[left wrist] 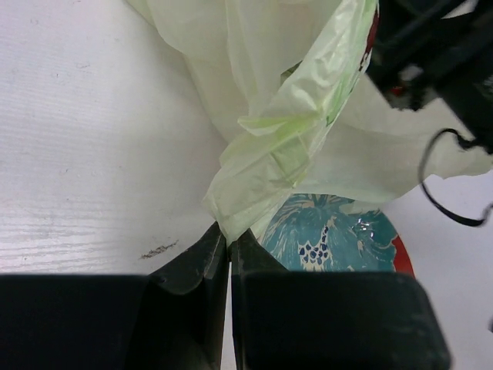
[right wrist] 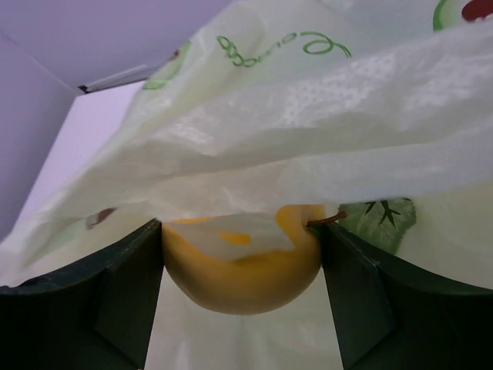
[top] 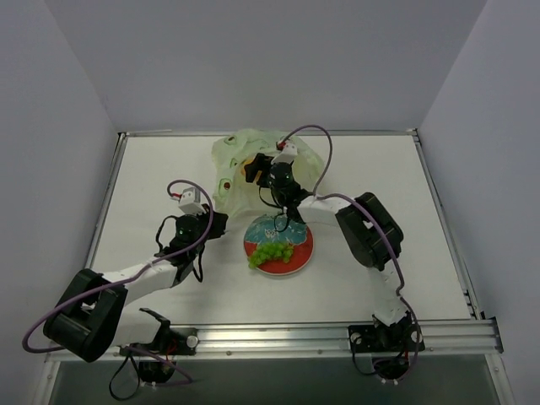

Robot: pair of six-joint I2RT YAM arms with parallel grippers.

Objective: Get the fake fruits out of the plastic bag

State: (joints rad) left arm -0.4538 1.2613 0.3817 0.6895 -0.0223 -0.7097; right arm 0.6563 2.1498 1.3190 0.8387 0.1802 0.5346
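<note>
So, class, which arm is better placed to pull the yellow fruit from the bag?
Right: the right hand holds the yellow fruit inside the plastic bag; the left hand is pinching the bag's edge.

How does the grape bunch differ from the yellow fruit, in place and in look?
The grape bunch lies in the open on the plate; the yellow fruit is inside the plastic bag. The grape bunch is a light green cluster; the yellow fruit is one smooth round body. Nothing holds the grape bunch; the right gripper clasps the yellow fruit. Both are small fake fruits.
</note>
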